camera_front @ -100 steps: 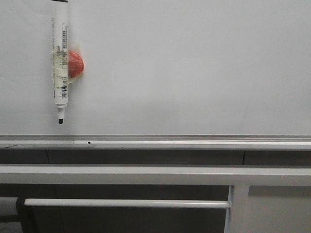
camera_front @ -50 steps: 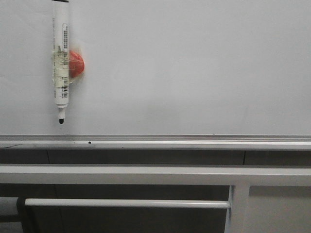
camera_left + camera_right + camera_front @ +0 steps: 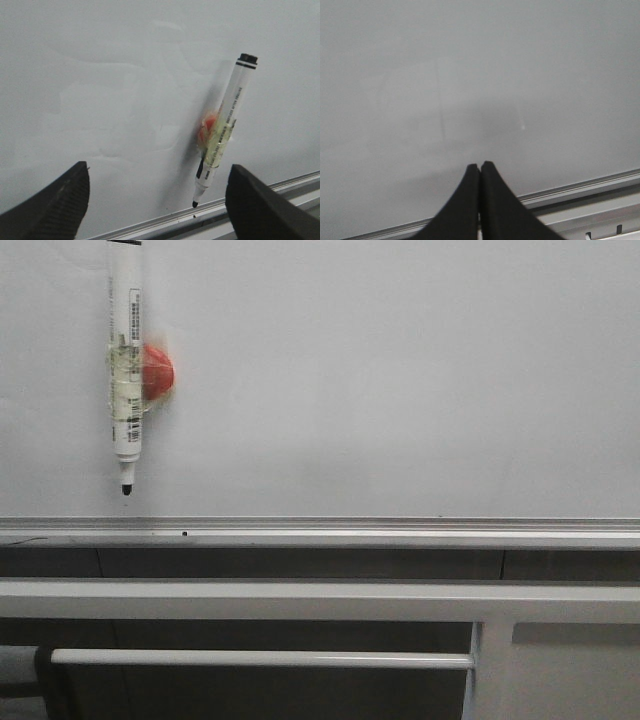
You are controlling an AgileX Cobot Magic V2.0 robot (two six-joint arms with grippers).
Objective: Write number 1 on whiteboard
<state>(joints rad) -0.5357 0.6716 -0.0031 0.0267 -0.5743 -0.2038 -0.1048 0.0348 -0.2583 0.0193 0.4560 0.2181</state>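
Observation:
The whiteboard (image 3: 380, 380) is a glossy white surface that fills most of the front view, with a silver rail along its lower edge. No number 1 shows on it. A white marker pen (image 3: 125, 370) hangs tip down at the board's left, taped to an orange-red magnet (image 3: 156, 373). In the left wrist view the marker pen (image 3: 222, 132) lies between and beyond the wide-apart fingers of my open left gripper (image 3: 157, 195), not touched. My right gripper (image 3: 480, 167) is shut on nothing, facing the bare whiteboard (image 3: 480, 75). Neither gripper shows in the front view.
A silver aluminium rail (image 3: 320, 532) runs along the board's lower edge. Below it are white metal frame bars (image 3: 260, 600) and a thinner crossbar (image 3: 260, 659) with an upright post (image 3: 485, 670) at the right.

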